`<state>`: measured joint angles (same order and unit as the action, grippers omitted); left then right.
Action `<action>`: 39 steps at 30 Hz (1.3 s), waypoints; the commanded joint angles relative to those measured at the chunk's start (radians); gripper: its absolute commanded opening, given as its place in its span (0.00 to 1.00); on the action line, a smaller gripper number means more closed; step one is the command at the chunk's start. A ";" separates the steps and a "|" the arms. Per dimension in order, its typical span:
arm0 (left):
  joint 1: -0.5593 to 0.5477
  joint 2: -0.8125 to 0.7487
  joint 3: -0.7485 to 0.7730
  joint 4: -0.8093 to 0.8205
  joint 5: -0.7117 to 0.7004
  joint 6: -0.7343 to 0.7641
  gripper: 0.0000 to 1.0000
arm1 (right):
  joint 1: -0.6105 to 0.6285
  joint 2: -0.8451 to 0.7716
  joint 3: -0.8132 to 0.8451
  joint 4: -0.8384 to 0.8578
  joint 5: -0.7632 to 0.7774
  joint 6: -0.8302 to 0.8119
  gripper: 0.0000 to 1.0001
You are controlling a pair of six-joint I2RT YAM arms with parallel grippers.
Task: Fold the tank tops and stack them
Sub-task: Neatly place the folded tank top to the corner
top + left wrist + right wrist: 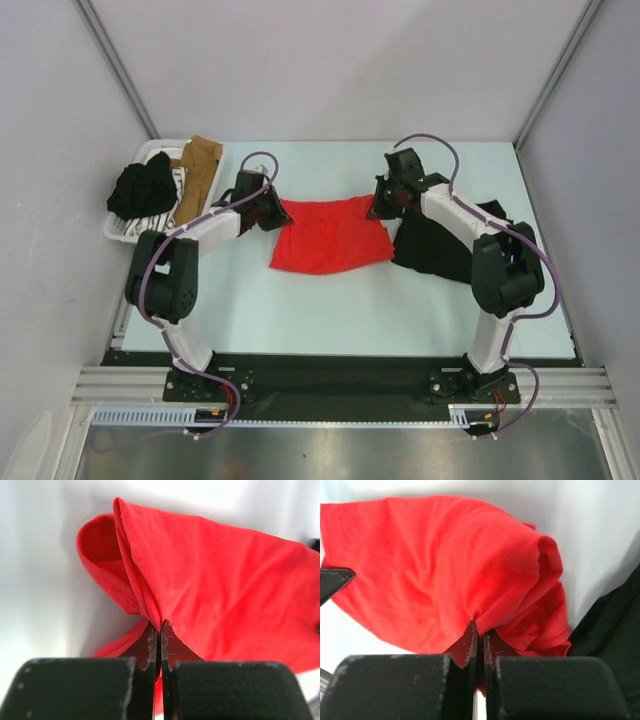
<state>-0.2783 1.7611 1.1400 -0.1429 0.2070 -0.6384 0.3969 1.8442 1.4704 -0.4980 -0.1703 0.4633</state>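
My left end effector (pixel 159 626) and right end effector (pixel 480 628) pinch opposite edges of the red tank top (pixel 330 238), apparently to fold it.

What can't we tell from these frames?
Top view: the right arm covers part of the black tank top; right wrist view cuts it at the edge.
Wrist views: frame edges crop the red tank top; what the left hand and right hand pinch is hidden between their fingers.
Top view: clothes in the white basket are too small to identify.
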 commanded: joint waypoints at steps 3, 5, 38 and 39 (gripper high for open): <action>-0.001 0.035 -0.017 0.002 -0.086 0.006 0.02 | -0.010 0.088 -0.013 0.044 -0.009 0.000 0.05; 0.001 0.064 -0.008 0.005 -0.077 0.016 0.10 | -0.012 0.102 -0.010 0.046 0.015 0.000 0.14; 0.013 0.339 0.168 0.051 -0.109 -0.056 0.26 | 0.008 0.394 0.123 0.157 0.086 -0.060 0.36; 0.014 0.350 0.170 0.063 -0.101 -0.056 0.13 | 0.008 0.395 0.128 0.162 0.075 -0.057 0.31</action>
<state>-0.2649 2.0640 1.3273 -0.0917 0.0666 -0.6884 0.3897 2.1830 1.5959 -0.3164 -0.0761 0.4088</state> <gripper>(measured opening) 0.221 0.358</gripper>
